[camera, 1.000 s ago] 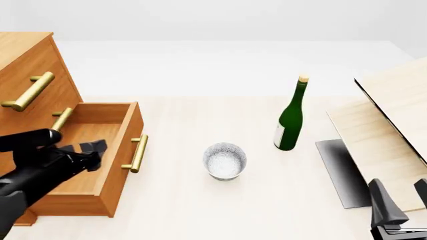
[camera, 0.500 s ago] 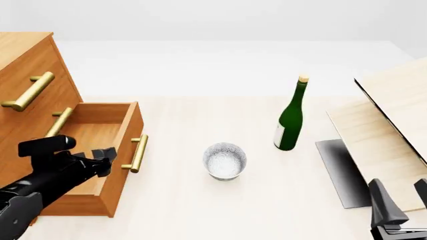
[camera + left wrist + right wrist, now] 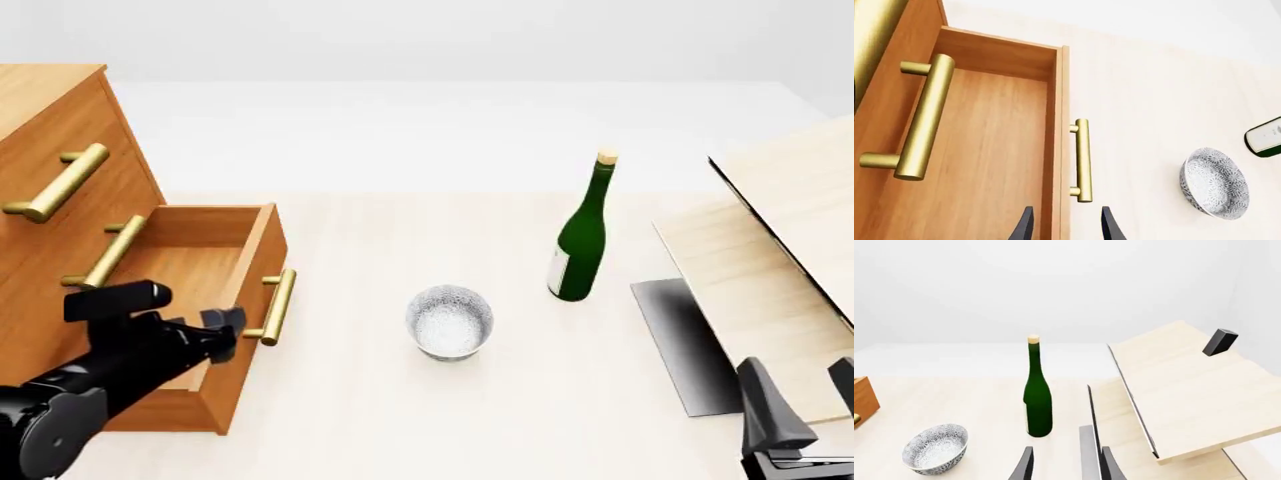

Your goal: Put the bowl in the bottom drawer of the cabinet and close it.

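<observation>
The bowl [image 3: 450, 321] stood rigid and probably slick-glazed, best pinched at its rim, while both the left gripper [image 3: 1065, 225] and right gripper [image 3: 1063, 465] had their fingers parted, holding nothing.

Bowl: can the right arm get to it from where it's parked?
Probably yes. The bowl stands alone on the table between the open drawer and the bottle. Nothing lies between it and the right gripper, whose fingers are apart.

The bowl [image 3: 935, 448] sits upright on the pale tabletop [image 3: 987, 405], near a standing green bottle [image 3: 1037, 395]. Two dark fingers [image 3: 1025, 466] stand apart, holding nothing, beside a light-wood box [image 3: 1187, 395].
</observation>
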{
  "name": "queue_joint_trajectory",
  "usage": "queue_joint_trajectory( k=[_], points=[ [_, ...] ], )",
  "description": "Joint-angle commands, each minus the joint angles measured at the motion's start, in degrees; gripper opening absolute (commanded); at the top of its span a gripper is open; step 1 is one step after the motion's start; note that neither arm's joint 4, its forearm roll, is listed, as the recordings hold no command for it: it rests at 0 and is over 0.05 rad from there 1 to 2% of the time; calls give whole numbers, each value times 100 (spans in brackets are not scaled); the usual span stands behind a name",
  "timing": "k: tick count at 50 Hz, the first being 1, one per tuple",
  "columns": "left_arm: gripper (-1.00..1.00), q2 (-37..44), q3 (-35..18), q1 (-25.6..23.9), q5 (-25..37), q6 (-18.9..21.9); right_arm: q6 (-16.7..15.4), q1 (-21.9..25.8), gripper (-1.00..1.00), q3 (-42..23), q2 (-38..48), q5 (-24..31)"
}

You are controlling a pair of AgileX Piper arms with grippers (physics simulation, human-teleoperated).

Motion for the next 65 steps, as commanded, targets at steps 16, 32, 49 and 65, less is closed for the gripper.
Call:
queue_joint_trajectory(
  k=[16,32,49,65],
  points=[
    [100,631,20,-253,-374,-123,0,1,100,0,2,-1],
    [100,771,-10,-583,-386,-156,0,0,100,0,-1,0],
    [100,771,-54,-830,-348,-102,-1,-1,100,0,1,0],
    [100,616,-157,-1067,-211,-63,0,0,100,0,-1,0]
  ],
)
